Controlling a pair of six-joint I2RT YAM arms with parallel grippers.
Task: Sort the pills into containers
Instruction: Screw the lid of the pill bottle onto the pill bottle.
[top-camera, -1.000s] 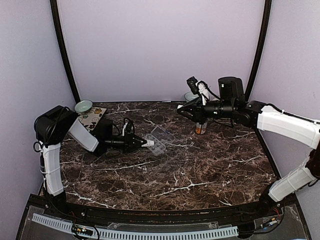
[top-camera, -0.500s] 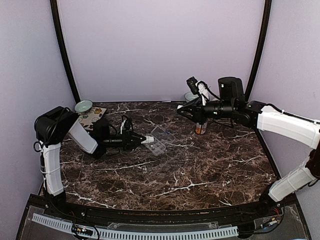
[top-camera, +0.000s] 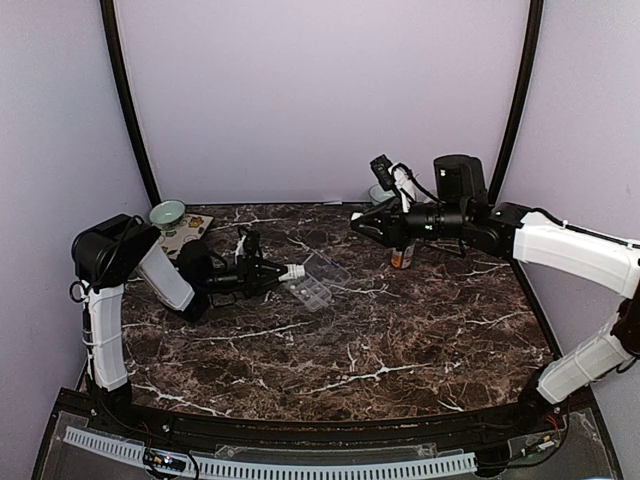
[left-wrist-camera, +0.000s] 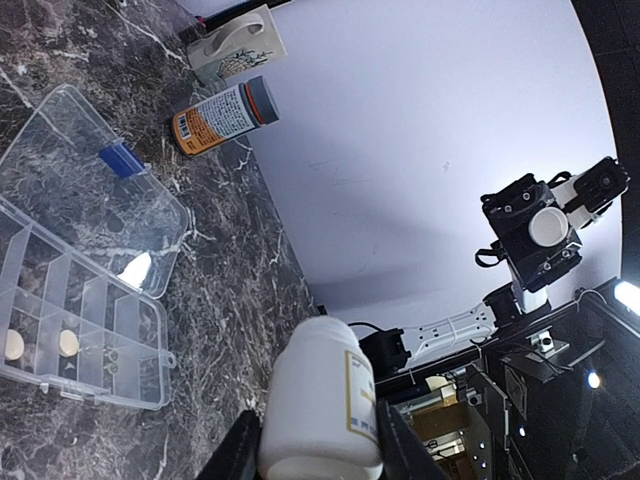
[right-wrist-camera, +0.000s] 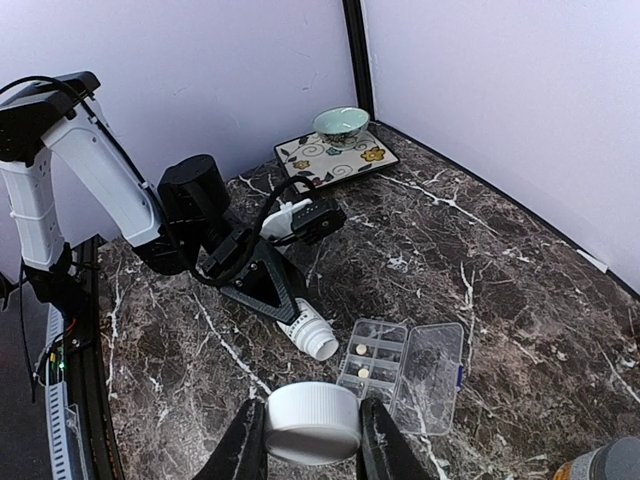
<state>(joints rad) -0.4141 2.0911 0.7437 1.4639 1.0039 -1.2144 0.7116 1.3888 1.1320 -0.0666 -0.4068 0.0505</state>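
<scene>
At the far left sit a pale green glazed bowl and a flat square plate with a flower pattern. The bowl stands on the plate, and the plate rests on the dark marble table, which is glossy and veined with white.

The left gripper is clamped around a smooth white bottle. The bottle is a round cylinder held level, with its open mouth towards the organiser box. The box lies just right of the bottle near the table's middle. It is clear, thin-walled plastic, with its hinged lid folded flat beyond the ribbed compartments. Two round pale pills lie in neighbouring cells at one end.

Further right, raised well above the table, the right gripper pinches a round white cap with a ribbed rim. Beneath that arm stands an amber bottle with a grey cap.

The near half of the table is open marble. The box lies well in from every table edge.

Only the wrist views show the pills clearly. The left wrist view also shows a blue latch on the lid and the amber bottle's orange-and-white label. The overhead view shows both arms together.
</scene>
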